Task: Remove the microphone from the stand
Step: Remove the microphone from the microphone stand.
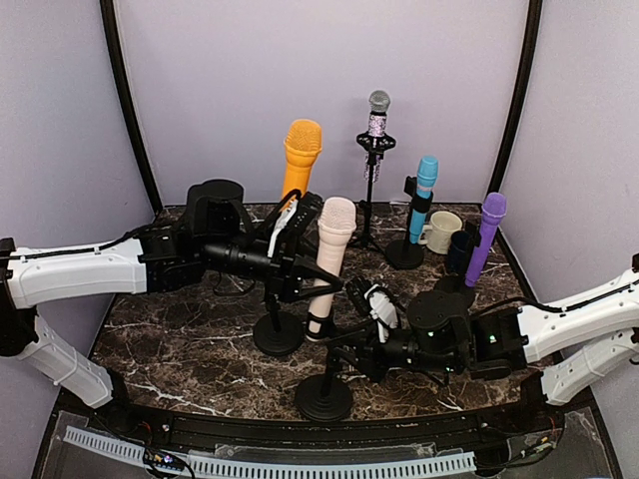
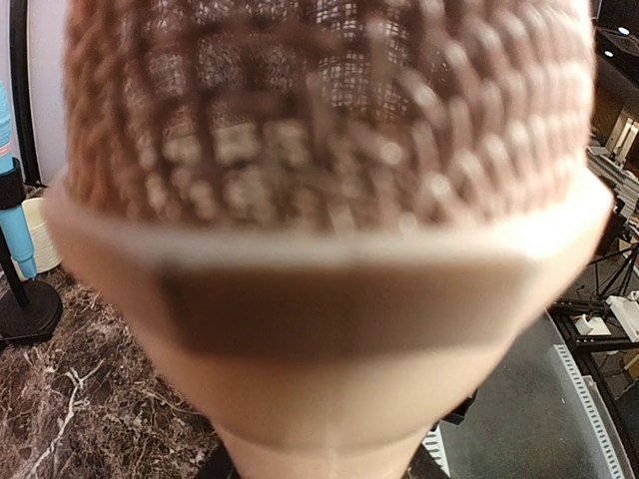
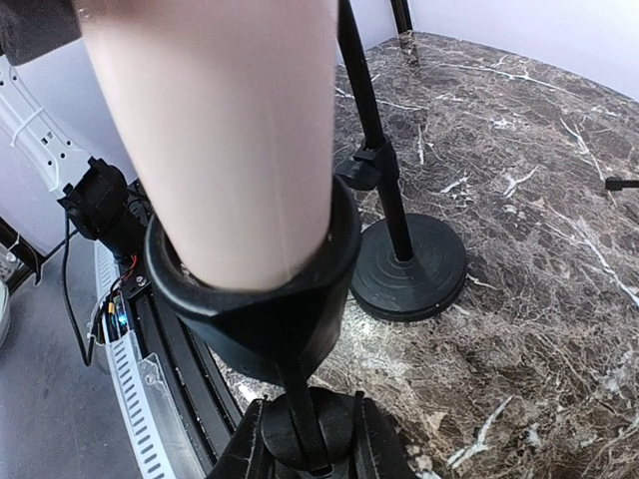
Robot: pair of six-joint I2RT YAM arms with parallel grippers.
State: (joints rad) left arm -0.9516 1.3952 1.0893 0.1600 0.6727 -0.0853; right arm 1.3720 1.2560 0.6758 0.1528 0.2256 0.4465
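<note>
Matt plastic, glossy stone
The microphone shows a smooth plastic body and mesh head; the stand looks matt black, the table glossy veined marble.

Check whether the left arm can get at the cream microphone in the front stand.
Likely yes: the left gripper looks closed on the cream microphone, with nothing between them, while the right gripper clamps the stand under the clip.

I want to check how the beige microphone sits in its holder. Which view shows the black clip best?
The right wrist view: the black clip rings the beige microphone close up. The top external view shows it small. The left wrist view shows only the mesh head and upper body.
</note>
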